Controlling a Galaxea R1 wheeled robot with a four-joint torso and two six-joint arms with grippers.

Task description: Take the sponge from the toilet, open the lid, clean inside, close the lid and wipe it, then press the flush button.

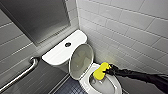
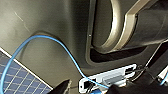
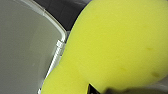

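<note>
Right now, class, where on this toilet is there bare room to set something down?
Free: the tank cover either side of the flush button, behind the raised lid. Crowded: the bowl, where the right tool holds the sponge.

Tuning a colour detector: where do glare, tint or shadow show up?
Head view: glare on the wall tiles beside the sponge, a yellowish tint on the raised lid. Right wrist view: sponge evenly bright. Left wrist view: dim, mostly in shadow.

Yellow sponge (image 1: 101,71) seemingly inside toilet (image 1: 60,52), lid (image 1: 81,60) raised.
</note>
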